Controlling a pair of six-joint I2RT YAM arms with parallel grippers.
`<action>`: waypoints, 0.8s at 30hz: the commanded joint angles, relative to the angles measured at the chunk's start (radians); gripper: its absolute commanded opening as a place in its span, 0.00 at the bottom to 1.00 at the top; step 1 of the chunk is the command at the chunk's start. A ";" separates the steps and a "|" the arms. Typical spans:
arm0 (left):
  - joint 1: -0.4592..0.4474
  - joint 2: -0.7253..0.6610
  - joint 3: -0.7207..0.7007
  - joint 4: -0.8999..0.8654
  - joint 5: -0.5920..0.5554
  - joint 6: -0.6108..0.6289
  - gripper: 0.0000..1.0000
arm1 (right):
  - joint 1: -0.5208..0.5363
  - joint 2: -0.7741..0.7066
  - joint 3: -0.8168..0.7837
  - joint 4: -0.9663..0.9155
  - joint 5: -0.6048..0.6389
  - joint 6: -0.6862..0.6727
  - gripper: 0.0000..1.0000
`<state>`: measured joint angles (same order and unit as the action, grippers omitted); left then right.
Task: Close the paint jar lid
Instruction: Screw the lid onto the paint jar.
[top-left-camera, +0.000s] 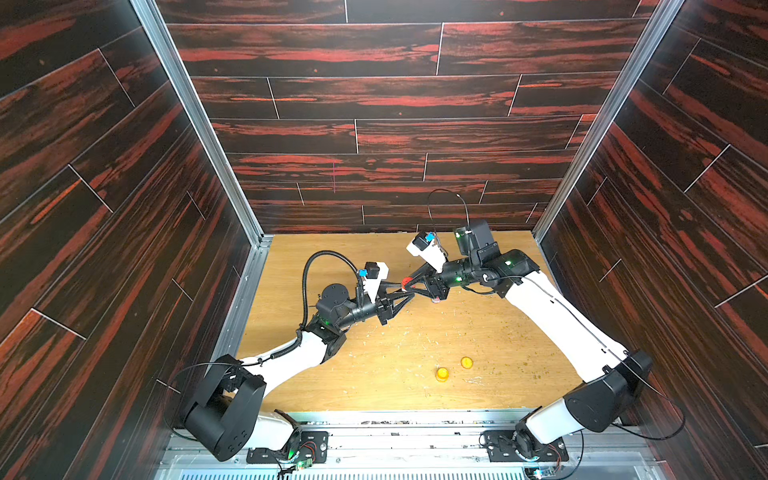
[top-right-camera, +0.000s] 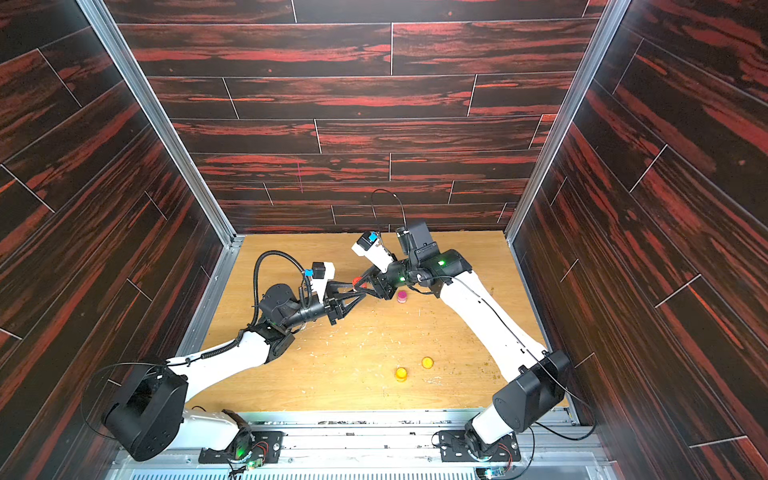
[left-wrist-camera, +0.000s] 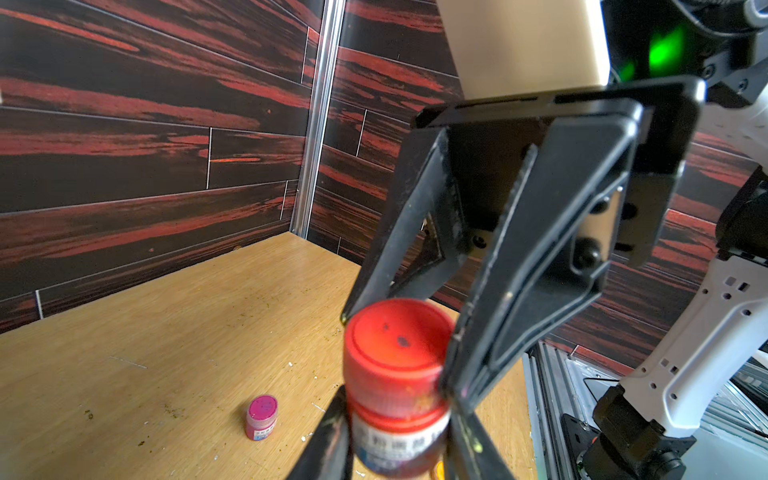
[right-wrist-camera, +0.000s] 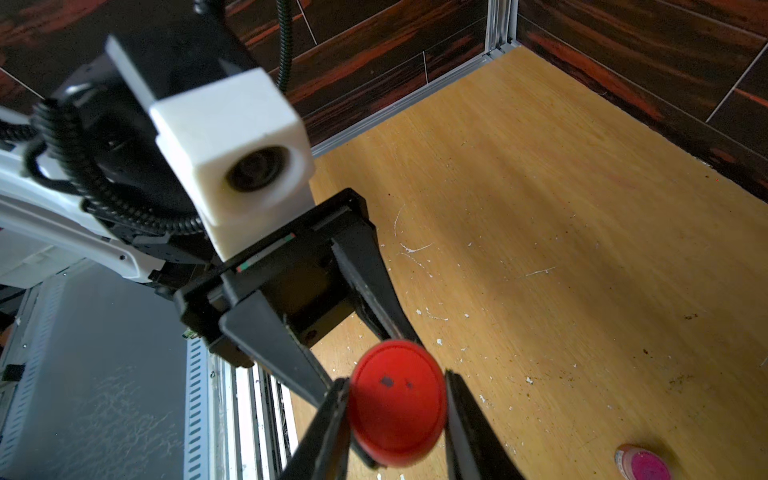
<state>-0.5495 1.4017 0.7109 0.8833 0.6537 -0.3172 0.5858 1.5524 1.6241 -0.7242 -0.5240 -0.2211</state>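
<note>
Held clear of the surface (left-wrist-camera: 166, 332), the paint jar (left-wrist-camera: 399, 440) sits clamped in the left gripper (left-wrist-camera: 397, 401) while the right gripper (right-wrist-camera: 397, 409) pinches the red lid (left-wrist-camera: 395, 345) seated on its mouth, so seemingly only the tightening twist remains.

Overhead stereo pair; wrists near shared jar (left-wrist-camera: 399, 419)

Bright, even light fills both top views; the surface (top-left-camera: 374, 374) is pale, with soft shadows beneath the arms (top-left-camera: 291, 365). Wrist views bow straight lines at their edges, and the near red lid (right-wrist-camera: 397, 415) is blurred.
</note>
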 joint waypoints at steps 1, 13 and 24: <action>0.005 -0.022 0.036 0.000 -0.003 0.029 0.23 | 0.000 0.015 -0.027 0.049 -0.017 0.055 0.30; -0.038 0.069 0.106 -0.016 -0.421 0.189 0.21 | 0.170 0.127 -0.086 0.379 0.479 0.586 0.35; -0.019 -0.058 0.008 -0.030 -0.355 0.171 0.21 | 0.116 -0.010 -0.053 0.219 0.360 0.437 0.61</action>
<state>-0.5762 1.4322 0.7319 0.8116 0.2382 -0.1555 0.7315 1.6066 1.5379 -0.4122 -0.0372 0.2966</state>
